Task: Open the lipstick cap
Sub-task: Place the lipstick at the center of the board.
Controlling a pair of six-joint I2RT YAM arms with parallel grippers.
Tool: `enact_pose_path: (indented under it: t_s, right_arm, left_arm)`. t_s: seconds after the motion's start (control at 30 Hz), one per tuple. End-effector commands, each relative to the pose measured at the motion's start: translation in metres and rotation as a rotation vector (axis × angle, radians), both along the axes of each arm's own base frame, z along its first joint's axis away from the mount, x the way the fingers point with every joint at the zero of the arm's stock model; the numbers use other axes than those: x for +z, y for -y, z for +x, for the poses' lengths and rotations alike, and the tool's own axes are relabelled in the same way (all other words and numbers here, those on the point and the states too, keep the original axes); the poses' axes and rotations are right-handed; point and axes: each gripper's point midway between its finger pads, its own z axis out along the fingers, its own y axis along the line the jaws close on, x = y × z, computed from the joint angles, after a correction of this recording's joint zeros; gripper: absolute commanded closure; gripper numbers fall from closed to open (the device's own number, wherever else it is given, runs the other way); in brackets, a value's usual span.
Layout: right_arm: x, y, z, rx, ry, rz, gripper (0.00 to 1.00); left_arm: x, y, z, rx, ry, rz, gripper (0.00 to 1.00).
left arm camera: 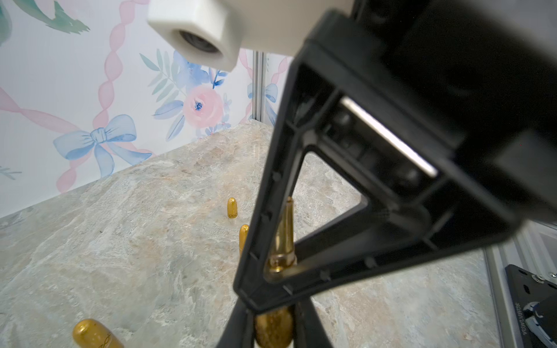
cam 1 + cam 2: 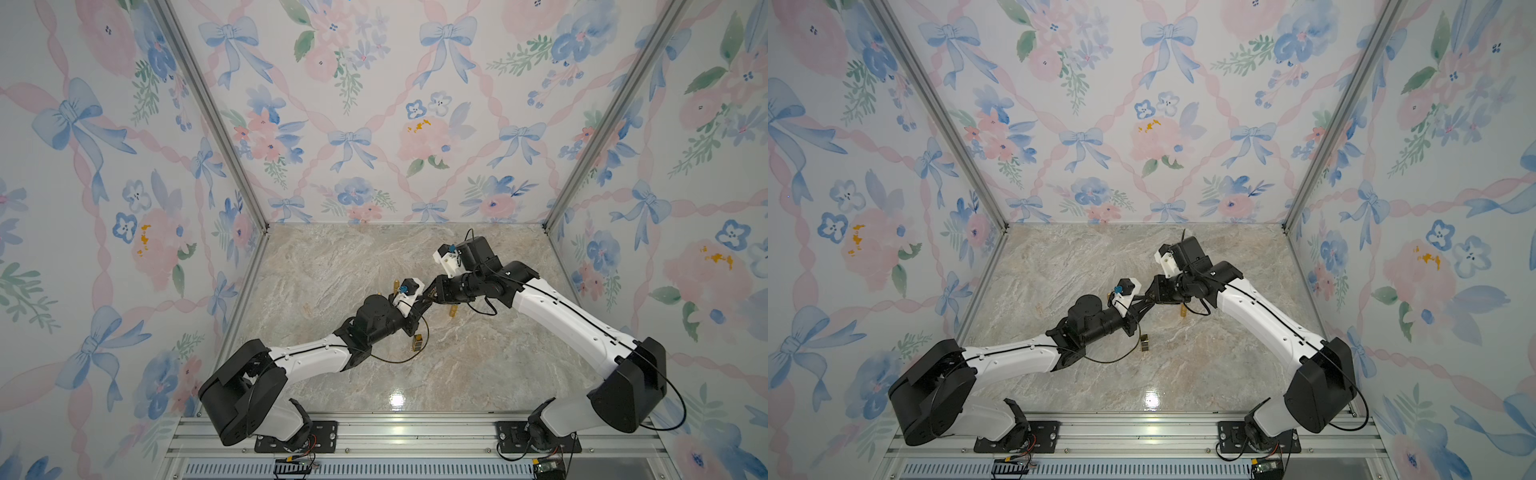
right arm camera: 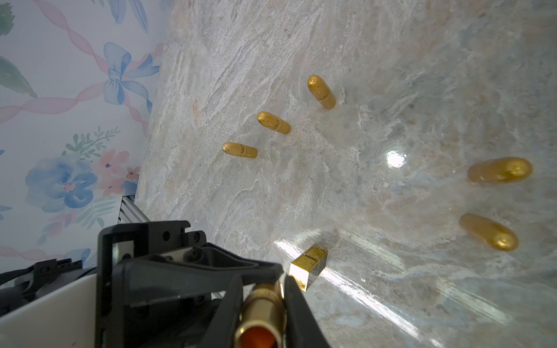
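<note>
Although the lipstick (image 3: 264,307) is clamped at both ends, you have no opening yet. No gap shows along the gold tube, so the cap reads as on, and the pull-apart is what remains. The tube hangs above the middle of the counter (image 2: 457,365), touching nothing but the claws. Its long axis runs straight from one claw to the other, along the line where your two arms meet. The end facing the right wrist shows an orange-red face that looks like the base. That would put the cap end toward your left arm, but treat that as a guess. Your right claw (image 3: 263,284) is pressed onto the tube, and your left claw (image 1: 272,319) pinches the opposite end. Down on the counter, a square gold case (image 3: 309,265) and several capped gold lipsticks (image 3: 273,122) sit well apart from it.
</note>
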Motion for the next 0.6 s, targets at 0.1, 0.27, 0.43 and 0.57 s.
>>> enact_pose_path:
  t_s: [0.1, 0.27, 0.43, 0.57]
  right_arm:
    - [-0.006, 0.000, -0.002, 0.010, 0.001, -0.025, 0.82]
    - [0.001, 0.001, 0.003, 0.005, 0.036, -0.030, 0.83]
    - [0.009, 0.008, 0.018, -0.027, 0.065, -0.026, 0.84]
    - [0.011, 0.019, 0.037, -0.070, 0.096, -0.040, 0.84]
  left_arm:
    - [0.022, -0.001, 0.007, 0.044, 0.067, -0.024, 1.00]
    - [0.021, -0.001, 0.009, 0.054, 0.065, -0.022, 1.00]
    - [0.022, -0.005, 0.014, 0.094, 0.065, -0.022, 0.70]
    - [0.021, -0.009, 0.016, 0.114, 0.065, -0.020, 0.49]
